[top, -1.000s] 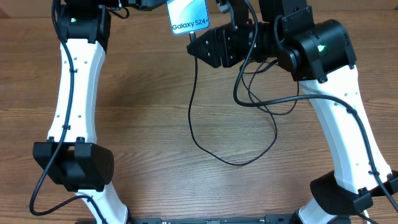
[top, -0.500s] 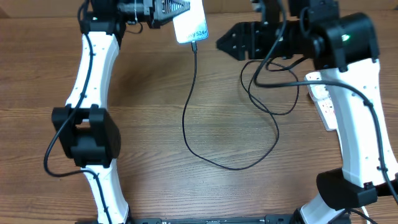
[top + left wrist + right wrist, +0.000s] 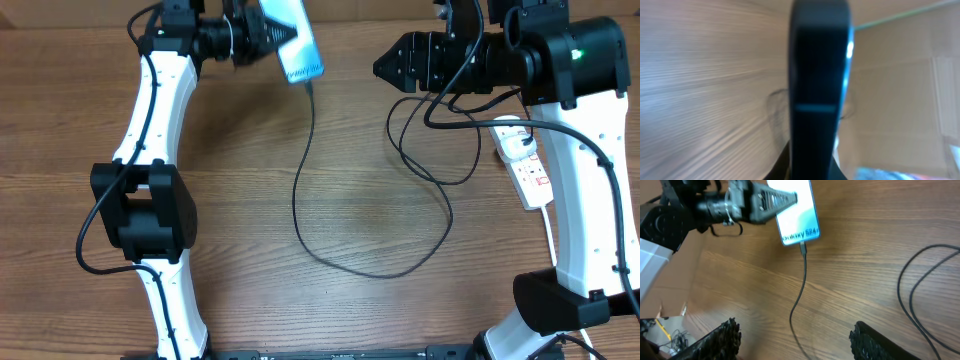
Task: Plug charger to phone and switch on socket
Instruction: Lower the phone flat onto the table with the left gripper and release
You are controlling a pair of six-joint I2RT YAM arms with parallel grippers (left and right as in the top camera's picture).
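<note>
Hanging from the lower edge of the phone (image 3: 298,45), the charger (image 3: 297,200) is seated by its connector (image 3: 803,248); the phone is clamped, tilted, above the far side of the table (image 3: 200,250) by the closed left gripper (image 3: 262,35); the right gripper (image 3: 392,68) is spread wide and empty; the socket (image 3: 531,172) lies at the right, untouched. The plug could be tugged out if the phone is swung against the cable; a neighbouring red switch (image 3: 537,178) could be pressed by the broad fingers (image 3: 720,337). "Galaxy S24+" is read, upright, on the screen (image 3: 797,215).
</note>
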